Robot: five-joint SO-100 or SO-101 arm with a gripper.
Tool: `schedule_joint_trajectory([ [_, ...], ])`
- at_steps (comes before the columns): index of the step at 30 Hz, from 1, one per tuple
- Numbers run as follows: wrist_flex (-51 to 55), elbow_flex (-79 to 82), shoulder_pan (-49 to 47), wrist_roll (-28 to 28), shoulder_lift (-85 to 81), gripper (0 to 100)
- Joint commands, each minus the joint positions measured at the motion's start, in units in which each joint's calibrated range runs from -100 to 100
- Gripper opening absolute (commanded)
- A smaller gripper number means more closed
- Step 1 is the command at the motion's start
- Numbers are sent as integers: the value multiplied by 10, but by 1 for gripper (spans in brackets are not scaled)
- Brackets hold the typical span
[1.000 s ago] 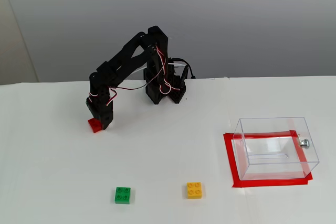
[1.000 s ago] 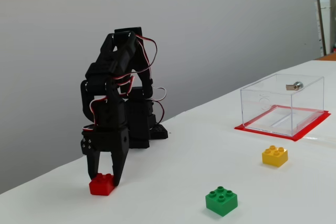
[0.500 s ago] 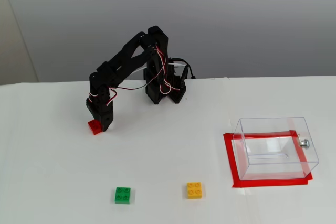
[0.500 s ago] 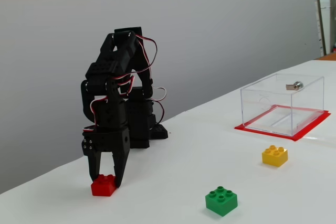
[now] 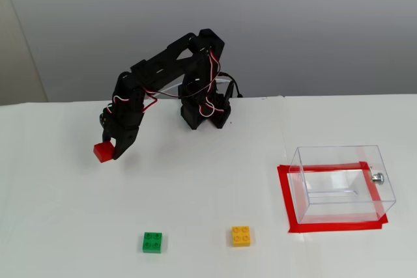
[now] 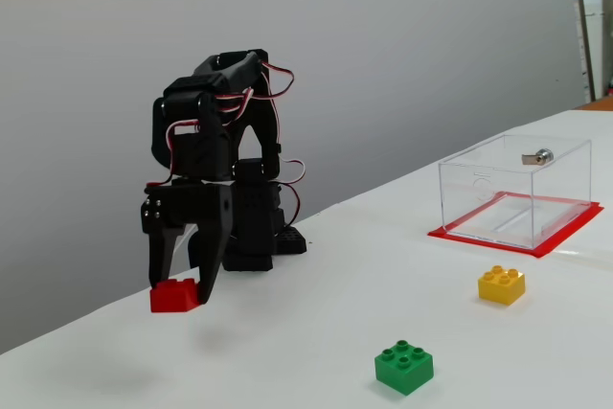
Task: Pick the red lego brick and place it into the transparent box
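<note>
So the end effector (image 6: 175, 286) is clamped on the red lego brick (image 6: 173, 296), holding it up off the white surface (image 5: 208, 193); you can see its shadow underneath in a fixed view. The brick's squarish, so no real long axis, and it looks slightly tilted in the grip. The transparent box (image 5: 342, 183) sits well apart inside the red tape rectangle (image 5: 287, 200), with the green brick (image 5: 153, 241) and yellow brick (image 5: 241, 236) lying flat, studs up.

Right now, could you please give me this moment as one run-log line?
gripper: shut on red lego brick | brick: lifted off table | transparent box: empty
</note>
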Motion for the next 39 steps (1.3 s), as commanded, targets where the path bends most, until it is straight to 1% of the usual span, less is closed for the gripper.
schedule_joint_trajectory([
  [1, 4, -33, -33, 3, -70, 7],
  [4, 4, -33, -60, 3, -114, 7],
  [7, 30, -34, -89, 3, -156, 7],
  [14, 182, -102, -157, 3, -196, 7],
  [18, 253, -163, -208, 1, -196, 7],
  [22, 302, -245, -267, 1, -195, 7],
  [27, 317, -297, -351, 2, -194, 7],
  [39, 312, -297, -568, -2, -194, 7],
])
